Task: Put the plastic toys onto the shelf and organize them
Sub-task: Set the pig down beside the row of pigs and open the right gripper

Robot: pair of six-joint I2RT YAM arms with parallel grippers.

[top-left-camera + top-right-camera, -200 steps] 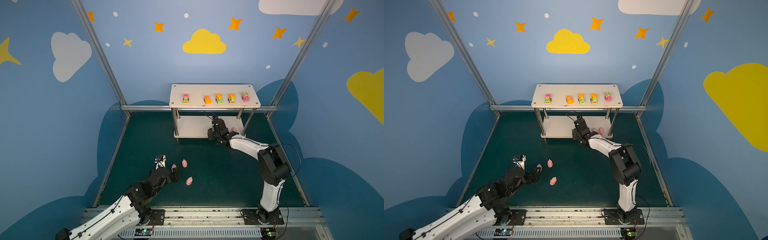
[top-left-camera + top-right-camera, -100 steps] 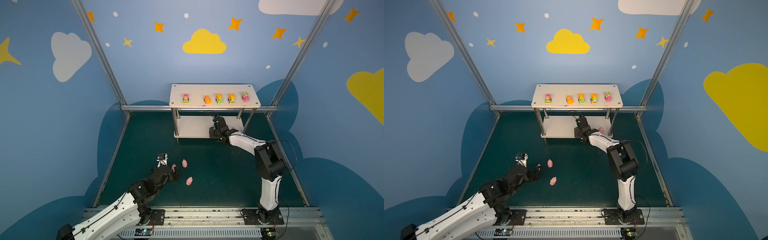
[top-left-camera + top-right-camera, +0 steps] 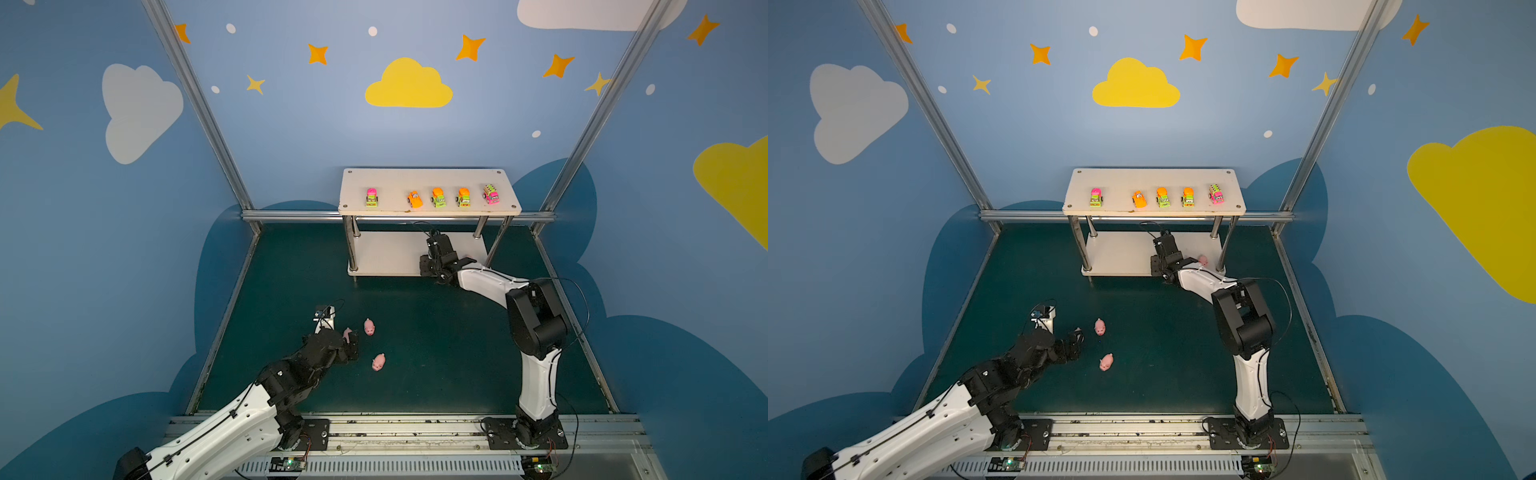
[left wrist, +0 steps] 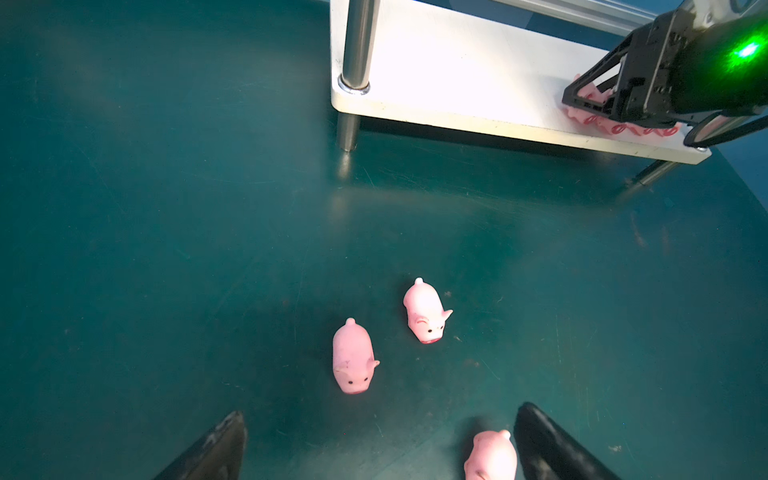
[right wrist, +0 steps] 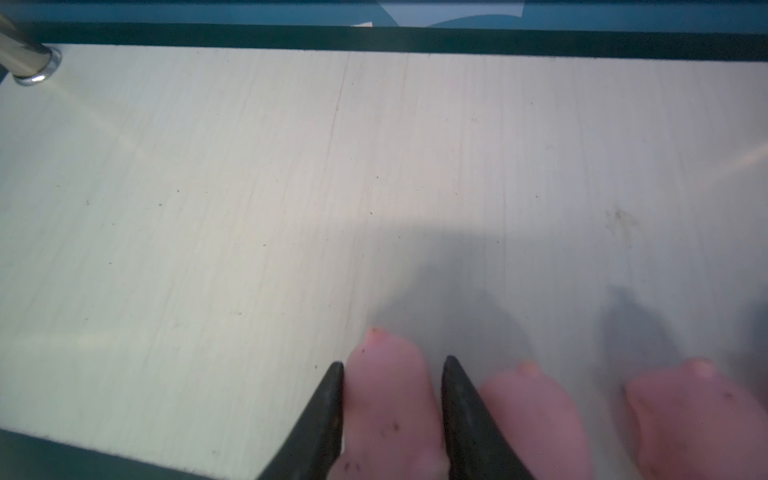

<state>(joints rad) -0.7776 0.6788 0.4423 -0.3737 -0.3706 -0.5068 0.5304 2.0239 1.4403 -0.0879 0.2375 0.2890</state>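
1. In both top views the shelf [image 3: 428, 178] stands upper centre, with toy vehicles [image 3: 437, 197] on top. Lower left, my left gripper [image 3: 352, 338] half-covers the nearest pig [image 3: 347, 332].
2. Left wrist: my fingers [image 4: 216, 449] are spread wide and another pig is cropped. My right gripper [image 4: 582, 97] masks the blurred shelf pigs [image 4: 623, 126].
3. Right wrist: narrow jaws flank one pig [image 5: 390, 399] on the lower board [image 5: 208, 187]. I cannot tell if they touch it.

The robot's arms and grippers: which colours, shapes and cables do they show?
The left arm and right arm have white links, black joints and thin black cables looping outside. The left gripper and right gripper each end in two black pointed fingers.
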